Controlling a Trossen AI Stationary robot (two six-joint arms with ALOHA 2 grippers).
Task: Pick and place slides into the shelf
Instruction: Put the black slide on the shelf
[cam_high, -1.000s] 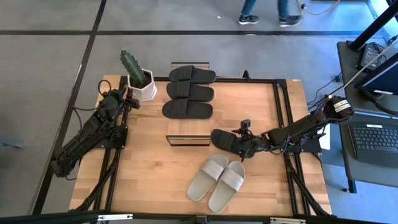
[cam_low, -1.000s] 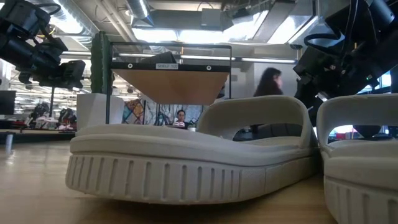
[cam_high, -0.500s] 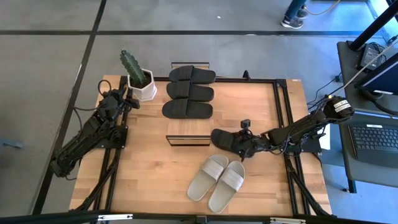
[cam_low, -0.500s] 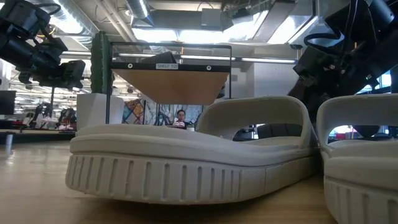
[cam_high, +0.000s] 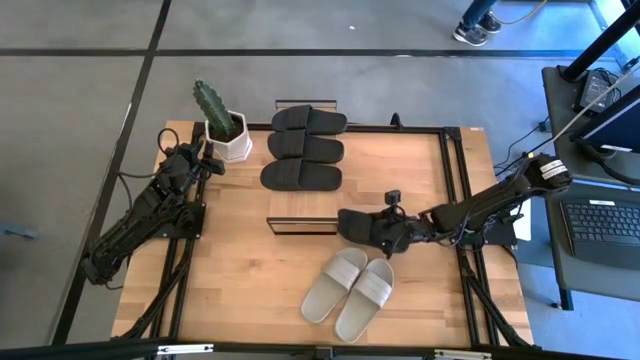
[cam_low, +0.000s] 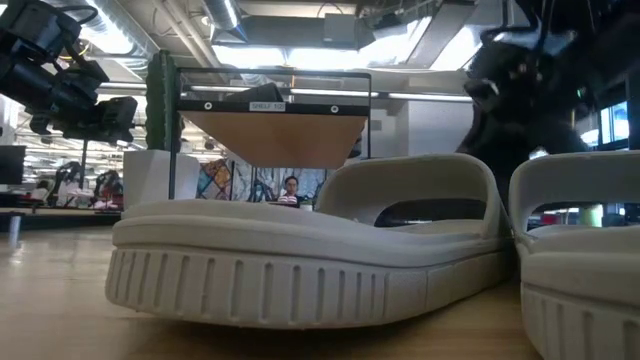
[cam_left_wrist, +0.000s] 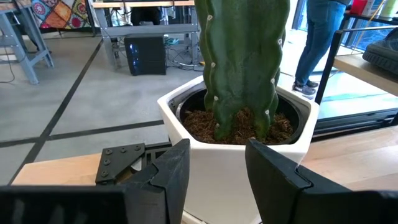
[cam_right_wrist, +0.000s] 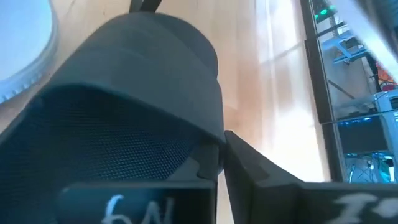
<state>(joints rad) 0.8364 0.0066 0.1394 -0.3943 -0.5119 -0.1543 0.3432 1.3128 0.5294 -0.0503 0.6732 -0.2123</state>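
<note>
A black slide (cam_high: 362, 224) lies just right of the shelf (cam_high: 302, 212), a low box with a wood top. My right gripper (cam_high: 396, 233) is shut on that slide; its wide strap (cam_right_wrist: 124, 93) fills the right wrist view. Three more black slides (cam_high: 303, 147) lie side by side on their soles at the far edge. A grey-beige pair (cam_high: 350, 290) rests on its soles near the front and fills the low view (cam_low: 300, 260). At the far left, my left gripper (cam_left_wrist: 217, 168) stands open just before the white cactus pot (cam_left_wrist: 236, 143). My right gripper holds the black slide at its strap, on the side toward the table's right (cam_right_wrist: 211, 146). It comes slanting down from the right. Both fingers show at the strap. Whether the slide is clear of the table I cannot tell.
The cactus pot (cam_high: 228, 135) stands at the far left corner. Dark rails (cam_high: 455, 180) run along the table's right and left sides. Bare wood lies at the near left. A person's feet (cam_high: 478, 25) show on the floor beyond the table.
My right gripper has risen a little. The black slide has shifted slightly toward the shelf with it.
</note>
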